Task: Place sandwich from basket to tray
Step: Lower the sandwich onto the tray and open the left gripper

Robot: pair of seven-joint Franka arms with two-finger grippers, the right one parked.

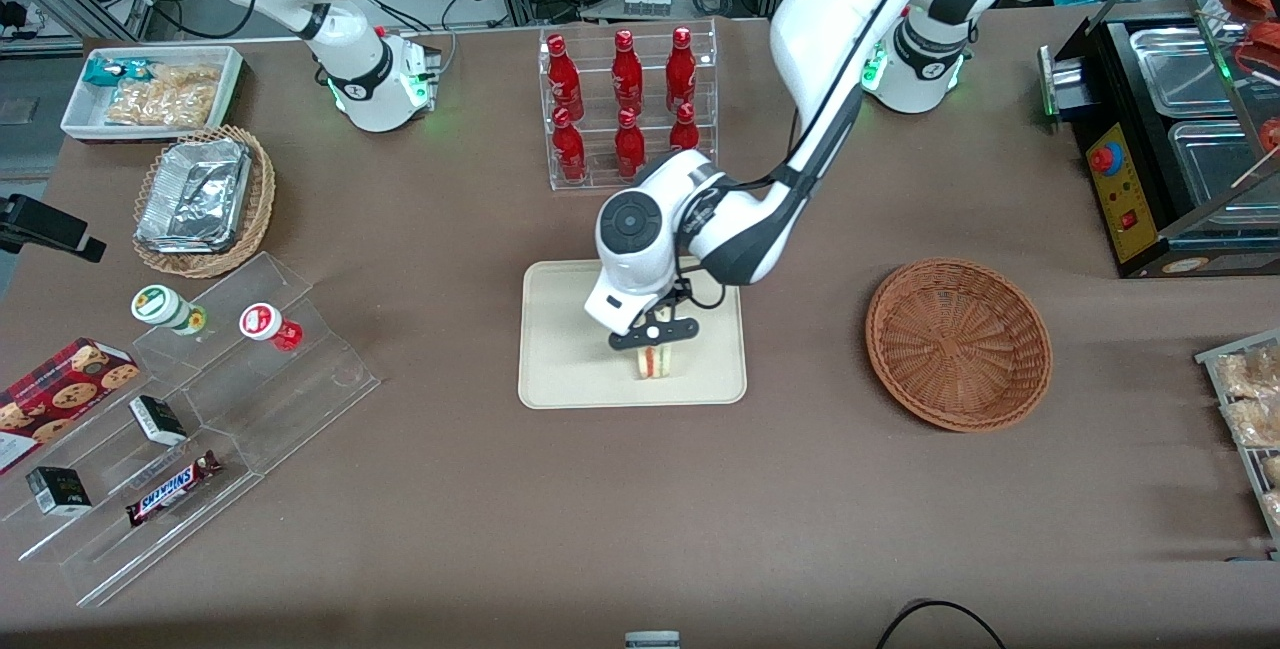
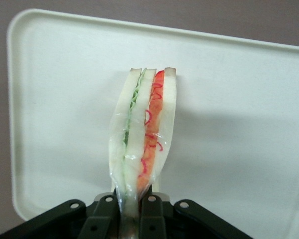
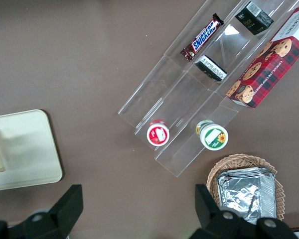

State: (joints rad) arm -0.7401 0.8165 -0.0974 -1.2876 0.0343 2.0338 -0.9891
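Now the end effector pinches the sandwich over mid-tray.

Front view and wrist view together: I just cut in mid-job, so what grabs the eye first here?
The left arm's gripper stands over the flat cream-beige rectangular tray at the table's middle, jaws shut on the wrapped triangular white-bread sandwich, red and green filling showing along its edge. The round reddish-brown wicker basket, toward the working arm's end, lies empty. A clear rack of red bottles stands farther from the front camera than the tray.
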